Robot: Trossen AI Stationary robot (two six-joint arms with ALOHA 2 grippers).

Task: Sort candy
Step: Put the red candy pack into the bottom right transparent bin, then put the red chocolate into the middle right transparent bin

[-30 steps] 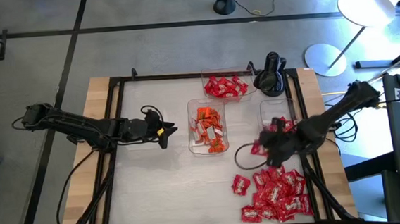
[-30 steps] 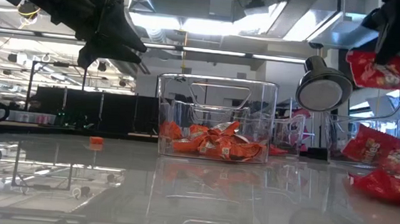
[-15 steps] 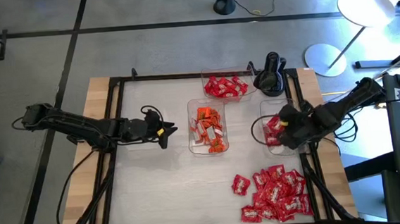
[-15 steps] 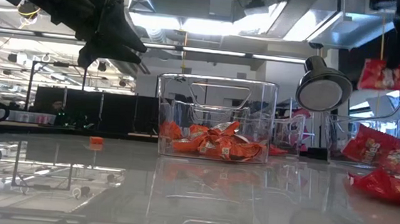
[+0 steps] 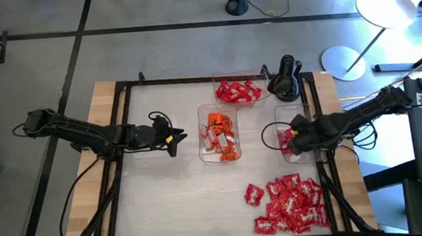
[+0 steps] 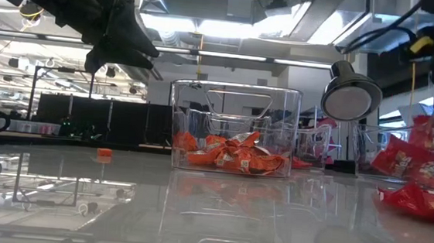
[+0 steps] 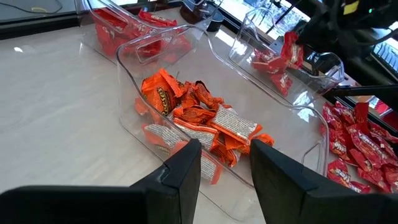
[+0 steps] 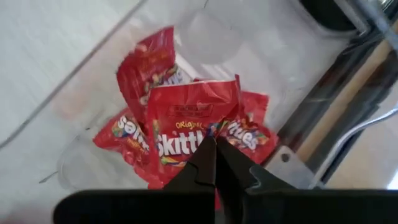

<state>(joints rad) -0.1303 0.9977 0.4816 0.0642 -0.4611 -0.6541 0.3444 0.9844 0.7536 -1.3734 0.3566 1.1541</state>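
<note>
Waiting left of the middle tray [image 5: 219, 135], left gripper [image 5: 174, 141] hangs with fingers parted, empty. Right gripper [image 5: 294, 139], nearer, pinches a red packet [image 8: 191, 132] hanging directly below its fingers, over the right tray [image 5: 278, 115]; unsorted candy pile [image 5: 291, 202] lies nearer the front edge.

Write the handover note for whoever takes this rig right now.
Right gripper: shut on a red Skittles pack, over the right clear tray, above the packs already there.
Left gripper: open, empty, waiting beside the middle tray.
Done: orange candies in the middle tray, red packs in the far tray, a few Skittles in the right tray.
Left: release this pack, then clear the unsorted red pile at the near right of the table.
</note>
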